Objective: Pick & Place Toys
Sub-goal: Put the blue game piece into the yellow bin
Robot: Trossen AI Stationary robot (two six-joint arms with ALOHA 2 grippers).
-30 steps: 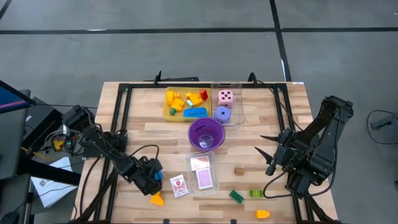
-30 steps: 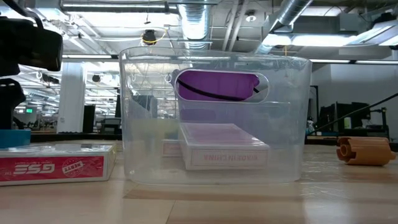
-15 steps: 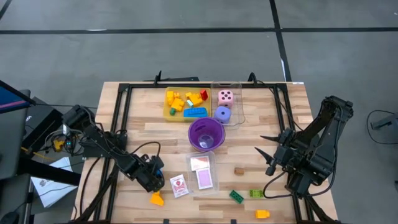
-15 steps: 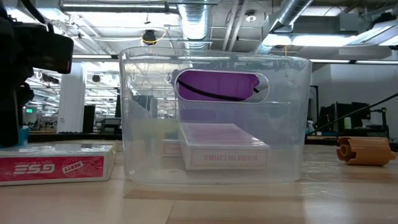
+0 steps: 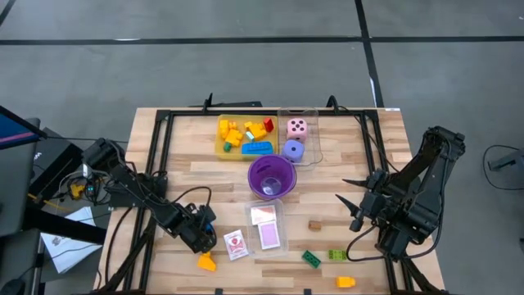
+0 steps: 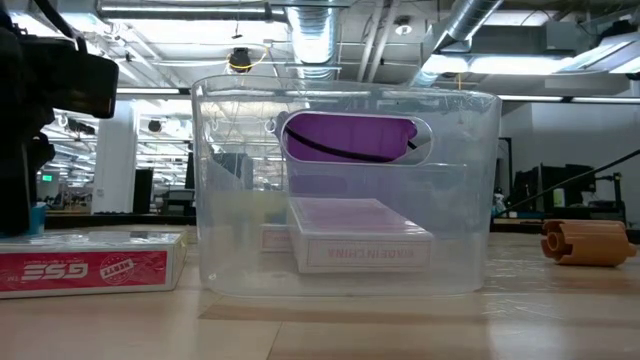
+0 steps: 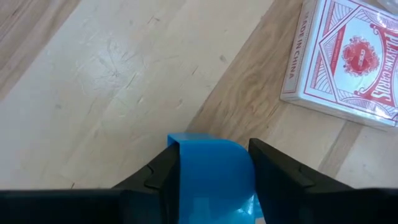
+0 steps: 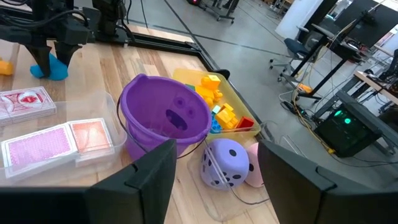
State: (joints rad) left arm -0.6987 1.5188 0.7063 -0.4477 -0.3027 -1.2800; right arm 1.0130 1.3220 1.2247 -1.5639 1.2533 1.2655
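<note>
My left gripper is low over the table's near left part, shut on a small blue piece. Just right of it a red-white card deck lies flat. An orange brick lies nearer the front edge. Green, light green and yellow bricks lie at the near right. My right gripper hangs open above the table's right side, holding nothing. My left gripper pinches the blue piece by two opposite sides between its two fingers. The fingers come steeply from above, slanting down. In the right wrist view the piece's bottom seems to rest on the table.
A clear tray holding card decks stands in the near middle, a purple cup behind it. At the back, a yellow tray holds bricks and a clear tray holds a pink and a purple die. A brown piece lies right.
My left gripper has shut on the blue piece, its fingers closing in on both sides while the hand stayed in place. The piece has stayed where it was on the table.
</note>
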